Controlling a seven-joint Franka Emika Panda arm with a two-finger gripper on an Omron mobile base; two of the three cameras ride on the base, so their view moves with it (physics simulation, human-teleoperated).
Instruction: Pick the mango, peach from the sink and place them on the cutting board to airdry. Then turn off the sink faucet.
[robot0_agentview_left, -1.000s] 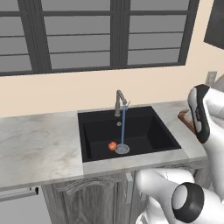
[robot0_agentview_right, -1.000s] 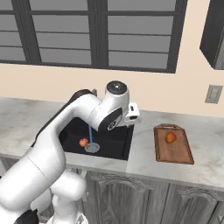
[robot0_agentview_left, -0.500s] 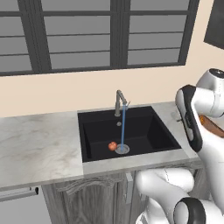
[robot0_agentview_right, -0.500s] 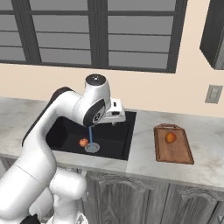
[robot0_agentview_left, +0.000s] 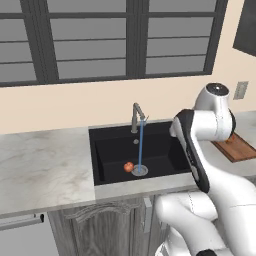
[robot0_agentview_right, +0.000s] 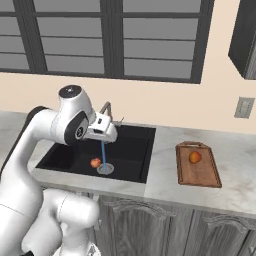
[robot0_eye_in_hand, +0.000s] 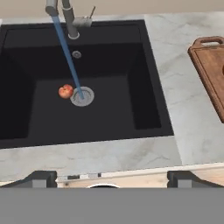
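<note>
Currently fingers (robot0_eye_in_hand: 112, 177) spread wide, nothing between them, hovering above the sink (robot0_eye_in_hand: 144, 100) near its front edge. Peach (robot0_eye_in_hand: 65, 91) sits on the basin floor, touching the drain (robot0_eye_in_hand: 82, 96) rim. Sink faucet (robot0_eye_in_hand: 65, 13) at the back edge, blue stream hitting the drain. Mango (robot0_agentview_right: 195, 157) rests on the cutting board (robot0_agentview_right: 197, 172), on the worktop (robot0_agentview_right: 240, 185) right of the sink.

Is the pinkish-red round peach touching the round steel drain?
Cannot tell. In the hand view the peach sits right beside the drain, no clear gap or contact.
</note>
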